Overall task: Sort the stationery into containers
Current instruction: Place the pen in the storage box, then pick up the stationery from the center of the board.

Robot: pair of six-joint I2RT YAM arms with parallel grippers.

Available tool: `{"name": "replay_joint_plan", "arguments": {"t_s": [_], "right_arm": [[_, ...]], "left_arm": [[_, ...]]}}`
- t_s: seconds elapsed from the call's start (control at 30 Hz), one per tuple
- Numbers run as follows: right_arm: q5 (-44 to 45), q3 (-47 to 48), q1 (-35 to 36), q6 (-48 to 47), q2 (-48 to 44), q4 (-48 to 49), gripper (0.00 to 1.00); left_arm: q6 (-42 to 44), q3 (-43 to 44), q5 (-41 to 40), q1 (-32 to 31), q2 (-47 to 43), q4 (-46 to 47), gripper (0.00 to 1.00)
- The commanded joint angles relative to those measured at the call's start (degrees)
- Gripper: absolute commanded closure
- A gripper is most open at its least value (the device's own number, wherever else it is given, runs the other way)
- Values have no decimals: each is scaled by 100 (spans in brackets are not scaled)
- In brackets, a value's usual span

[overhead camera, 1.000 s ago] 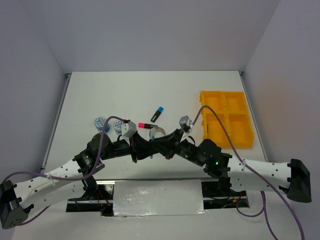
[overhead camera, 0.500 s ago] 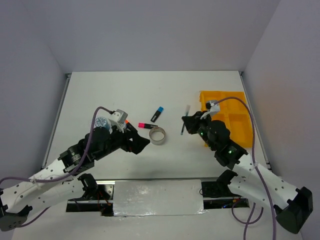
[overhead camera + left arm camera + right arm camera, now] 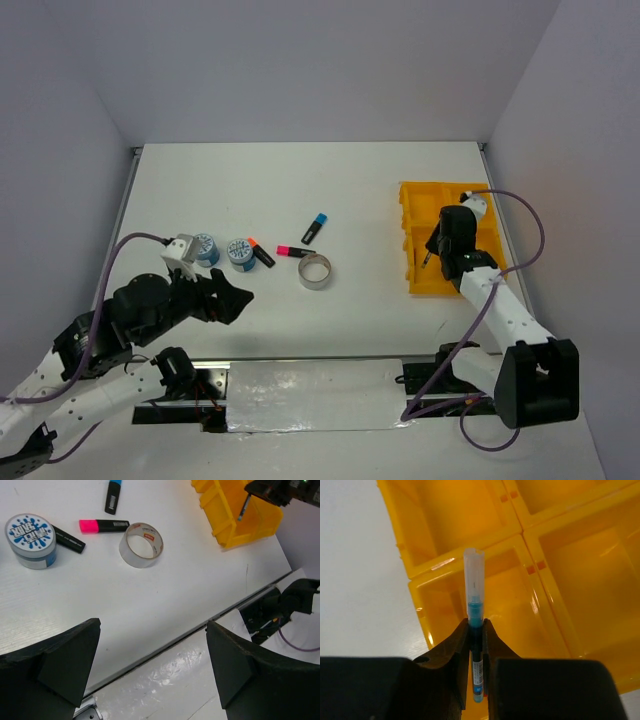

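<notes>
By the tabletop's right edge, the right tool (image 3: 476, 630) is clamped on a thin blue pen (image 3: 474, 580). The pen's long axis points steeply down into the near-left compartment of the yellow tray (image 3: 445, 561) directly below. The left tool (image 3: 152, 625), jaws apart, hangs well away.

Left arm (image 3: 120, 318) sits folded low near its base; left gripper (image 3: 152, 630) is spread wide, fingers well apart. Right arm (image 3: 500, 300) stretches forward, wrist tipped down; right gripper (image 3: 476, 630) is pinched tight on a blue pen (image 3: 474, 611).
</notes>
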Motion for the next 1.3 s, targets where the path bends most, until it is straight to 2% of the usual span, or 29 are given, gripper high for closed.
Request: {"name": "replay_joint_plan", "arguments": {"t_s": [0.0, 0.3, 0.33, 0.43, 0.6, 0.7, 0.73, 0.77, 0.83, 0.87, 0.9, 1.0, 1.1, 1.17, 1.2, 1.23, 1.27], "right_arm": [[161, 232, -33, -37, 300, 177, 100], [399, 38, -60, 130, 556, 450, 98], [364, 12, -51, 122, 556, 476, 97], [119, -50, -51, 122, 626, 634, 83], [-102, -129, -42, 201, 837, 705, 81], [-190, -208, -42, 245, 749, 722, 76], [-216, -217, -42, 236, 697, 722, 70], [-225, -200, -51, 236, 609, 644, 53], [-190, -112, -51, 253, 504, 443, 39], [-190, -77, -42, 262, 477, 372, 37], [-207, -50, -42, 254, 433, 319, 37], [-348, 29, -34, 236, 161, 143, 31], [-619, 73, 71, 227, -436, -24, 31], [-734, 108, 501, 218, -1068, -94, 28], [-639, 152, 755, 227, -1262, -147, 26], [-516, 248, 1393, 218, -1586, -191, 24], [-341, 319, 1721, 210, -1693, -296, 23]], "left_arm": [[303, -121, 594, 6, -7, 303, 1], [400, -192, 884, 6, -130, 453, 1], [409, -201, 928, -2, -165, 461, 1], [426, -209, 972, -2, -279, 488, 1], [409, -113, 736, 6, -437, 357, 1], [286, 36, 139, -2, -394, 225, 1], [260, 80, -71, 6, -350, 128, 1], [224, 229, -526, 6, -280, 40, 1], [180, 509, -1369, 6, 71, -275, 1], [163, 590, -1374, 6, 246, -399, 1], [93, 660, -2062, 6, 613, -556, 1], [-364, 941, -2953, 15, 1397, -1242, 1], [-900, 1003, -3359, 172, 1776, -1700, 1], [-1199, 1047, -3509, 383, 1803, -1884, 1], [-1243, 1039, -3562, 724, 1725, -1920, 1], [-1209, 960, -3554, 918, 1655, -1859, 1], [-1139, 916, -3502, 1155, 1584, -1754, 1]]}}
